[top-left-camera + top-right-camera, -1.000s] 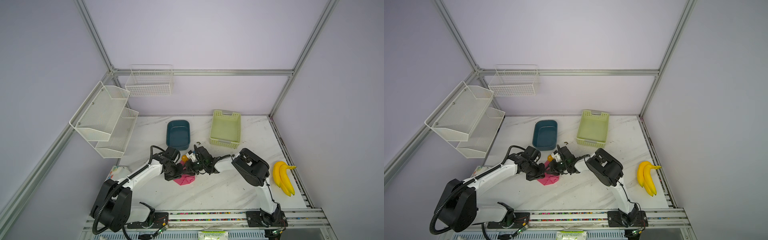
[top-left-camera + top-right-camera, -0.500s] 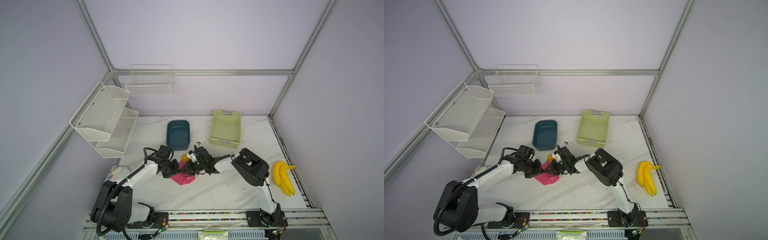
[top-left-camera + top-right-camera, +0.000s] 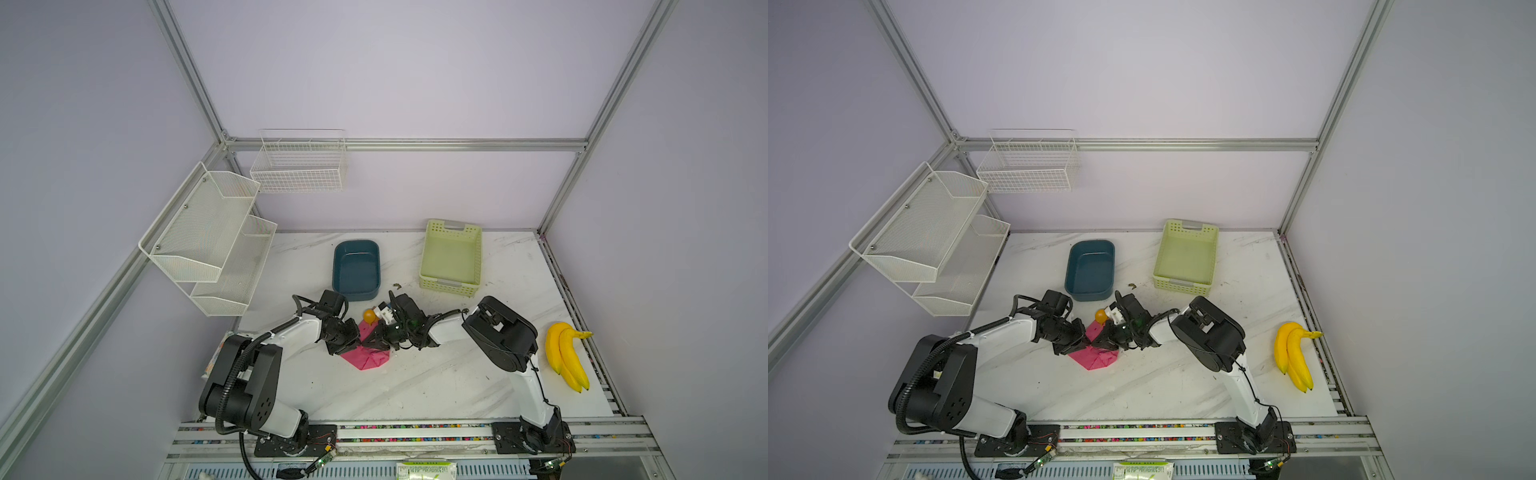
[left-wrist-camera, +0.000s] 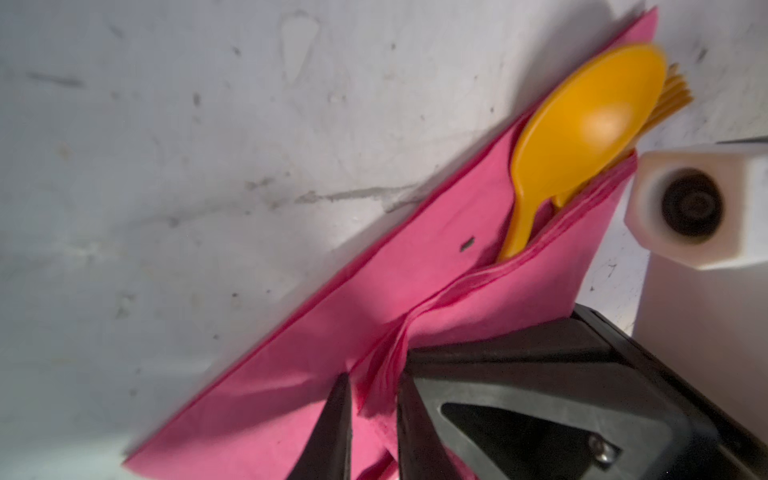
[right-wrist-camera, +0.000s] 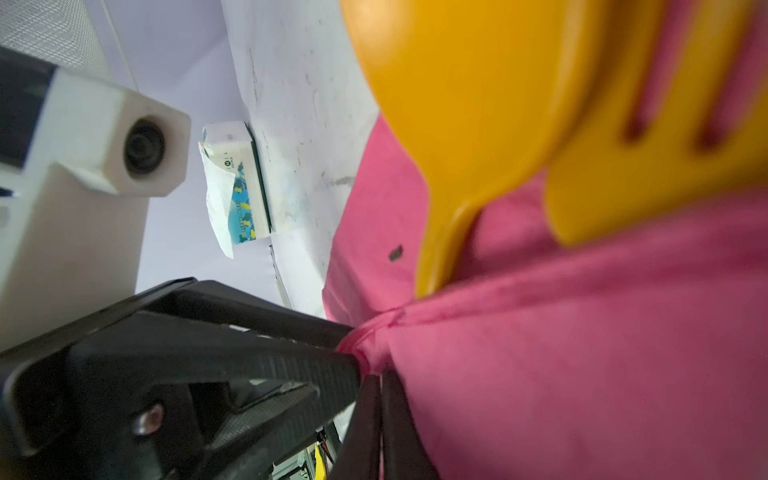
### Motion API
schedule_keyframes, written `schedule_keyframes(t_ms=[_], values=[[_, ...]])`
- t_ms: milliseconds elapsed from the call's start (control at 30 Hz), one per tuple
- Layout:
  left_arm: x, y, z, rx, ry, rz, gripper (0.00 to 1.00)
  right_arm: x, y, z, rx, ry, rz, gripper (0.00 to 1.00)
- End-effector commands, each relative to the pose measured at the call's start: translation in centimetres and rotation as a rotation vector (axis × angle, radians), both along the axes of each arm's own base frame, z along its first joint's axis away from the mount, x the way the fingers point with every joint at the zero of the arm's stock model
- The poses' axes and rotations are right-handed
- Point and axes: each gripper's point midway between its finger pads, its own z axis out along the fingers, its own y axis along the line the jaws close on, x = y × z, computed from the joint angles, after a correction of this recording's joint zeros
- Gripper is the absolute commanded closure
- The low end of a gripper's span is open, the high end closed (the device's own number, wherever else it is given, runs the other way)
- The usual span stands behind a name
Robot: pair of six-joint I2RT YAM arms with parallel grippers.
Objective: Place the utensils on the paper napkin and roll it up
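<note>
- paper napkin (image 3: 368,357): mid-tabletop (image 3: 415,386), just near of the blue tub (image 3: 356,270), folded over the utensils (image 3: 369,316), whose heads poke out at the far end.
- right hand (image 5: 376,382): closed, pinching the napkin's fold.
- left hand (image 4: 370,399): jaws slightly apart around the same fold. Whether it grips cannot be told.
- Risk: two hands tugging at one spot may tear the thin paper. A slack fold may spring open and spill the utensils.
- Views: wrist views show the spoon (image 4: 582,124) lying over the fork (image 4: 673,91). Both top views show only an orange bowl.

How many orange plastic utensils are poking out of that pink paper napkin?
2. An orange plastic spoon lies on top; an orange plastic fork sits under it, tines showing past the bowl. Others may be hidden inside the folded pink paper napkin.
</note>
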Motion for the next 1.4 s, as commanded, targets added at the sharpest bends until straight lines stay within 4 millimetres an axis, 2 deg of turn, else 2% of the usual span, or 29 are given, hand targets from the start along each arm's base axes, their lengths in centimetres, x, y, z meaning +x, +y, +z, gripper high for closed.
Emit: schedule_keyframes(t_ms=[0,333,733,833,967,1100,1233,1367], values=[[0.5,-0.3,0.2,-0.023,-0.028,-0.023,0.78,-0.4,-1.0,-2.4,-0.063,0.051,-0.02,0.91],[1.4,-1.0,0.4,-0.054,-0.051,-0.033,0.77,-0.4,-1.0,-2.3,-0.06,0.05,-0.018,0.91],[1.4,-1.2,0.1,-0.067,-0.038,-0.038,0.94,-0.4,-1.0,-2.0,-0.056,0.045,-0.015,0.92],[1.6,-1.2,0.5,-0.061,-0.054,-0.039,1.0,-0.3,-1.0,-1.1,-0.043,0.033,-0.013,0.92],[1.7,-0.7,0.6,-0.027,-0.056,-0.044,1.0,0.1,-1.3,1.1,-0.024,-0.001,-0.021,0.89],[1.7,-0.4,0.4,-0.001,-0.052,-0.057,1.0,-0.4,-2.2,2.7,-0.024,-0.022,-0.005,0.88],[2.0,-0.6,0.4,-0.004,-0.05,-0.07,1.0,-1.4,-3.5,3.5,-0.04,-0.028,0.008,0.88],[2.1,-0.6,0.5,-0.004,-0.055,-0.074,1.0,-2.4,-4.7,3.4,-0.07,-0.024,0.027,0.9]])
